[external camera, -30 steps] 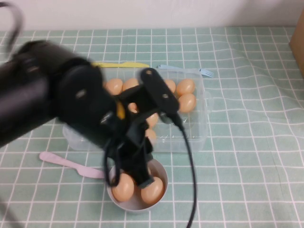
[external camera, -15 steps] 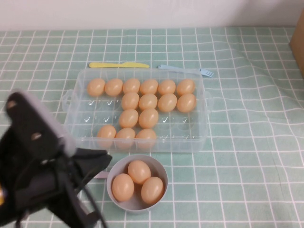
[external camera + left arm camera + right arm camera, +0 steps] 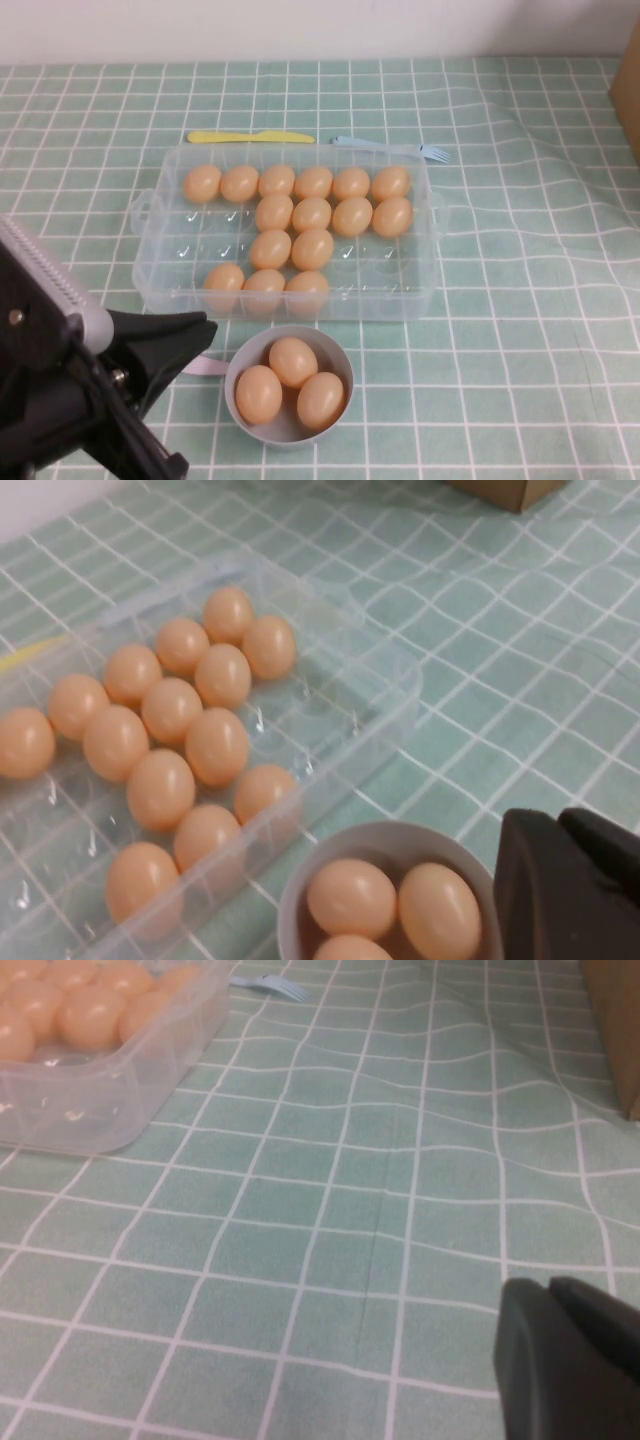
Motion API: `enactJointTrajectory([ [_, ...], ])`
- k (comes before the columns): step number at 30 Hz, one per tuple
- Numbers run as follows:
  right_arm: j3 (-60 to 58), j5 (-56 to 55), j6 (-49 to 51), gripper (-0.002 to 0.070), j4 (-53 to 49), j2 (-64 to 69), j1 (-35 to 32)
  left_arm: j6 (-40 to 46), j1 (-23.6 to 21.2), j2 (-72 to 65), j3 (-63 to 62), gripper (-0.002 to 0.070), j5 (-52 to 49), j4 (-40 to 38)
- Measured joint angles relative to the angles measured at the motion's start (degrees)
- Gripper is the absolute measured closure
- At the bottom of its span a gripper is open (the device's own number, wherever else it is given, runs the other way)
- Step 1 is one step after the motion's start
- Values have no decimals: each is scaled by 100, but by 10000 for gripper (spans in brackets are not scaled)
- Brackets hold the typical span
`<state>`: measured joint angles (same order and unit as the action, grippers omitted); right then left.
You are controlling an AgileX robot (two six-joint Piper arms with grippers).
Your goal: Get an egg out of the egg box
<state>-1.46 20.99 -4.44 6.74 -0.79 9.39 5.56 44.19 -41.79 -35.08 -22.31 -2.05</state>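
The clear plastic egg box (image 3: 420,292) stands mid-table and holds several tan-orange eggs (image 3: 312,214) in its cells; its middle left and front right cells are empty. It also shows in the left wrist view (image 3: 385,715) and the right wrist view (image 3: 100,1110). My left gripper (image 3: 200,326) is at the near left, beside the bowl, shut and empty; in its wrist view (image 3: 556,818) the fingers are pressed together. My right gripper (image 3: 552,1288) is shut and empty over bare cloth to the right of the box; it is out of the high view.
A round grey bowl (image 3: 342,352) with three eggs (image 3: 293,361) sits just in front of the box. A yellow knife (image 3: 250,137) and a blue fork (image 3: 392,148) lie behind the box. A pink utensil (image 3: 207,366) lies by the bowl. A cardboard box (image 3: 630,90) is far right.
My left arm has pulled back from over the bowl to the near left corner. The bowl now shows three eggs uncovered.
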Motion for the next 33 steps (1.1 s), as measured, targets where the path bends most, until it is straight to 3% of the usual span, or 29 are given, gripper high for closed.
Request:
enactJointTrajectory([
  [4, 0, 0, 0, 694, 0, 0, 0, 73, -27, 163, 477, 678, 998, 264],
  [7, 0, 0, 0, 694, 0, 0, 0, 281, -382, 674, 1179, 678, 1924, 205],
  [11, 0, 0, 0, 694, 0, 0, 0, 400, -1307, 1562, 2117, 678, 2952, 100],
  [15, 0, 0, 0, 694, 0, 0, 0, 435, -2511, 2571, 2845, 678, 3258, 62],
  [18, 0, 0, 0, 694, 0, 0, 0, 390, -3212, 3183, 3171, 678, 3222, -48],
  [21, 0, 0, 0, 694, 0, 0, 0, 229, -3607, 3798, 3496, 678, 3101, -86],
  [28, 0, 12, 0, 694, 0, 0, 0, 88, -3695, 4236, 3643, 678, 1921, -95],
  [33, 0, 12, 0, 694, 0, 0, 0, 86, -3698, 4236, 3652, 678, 492, -71],
])
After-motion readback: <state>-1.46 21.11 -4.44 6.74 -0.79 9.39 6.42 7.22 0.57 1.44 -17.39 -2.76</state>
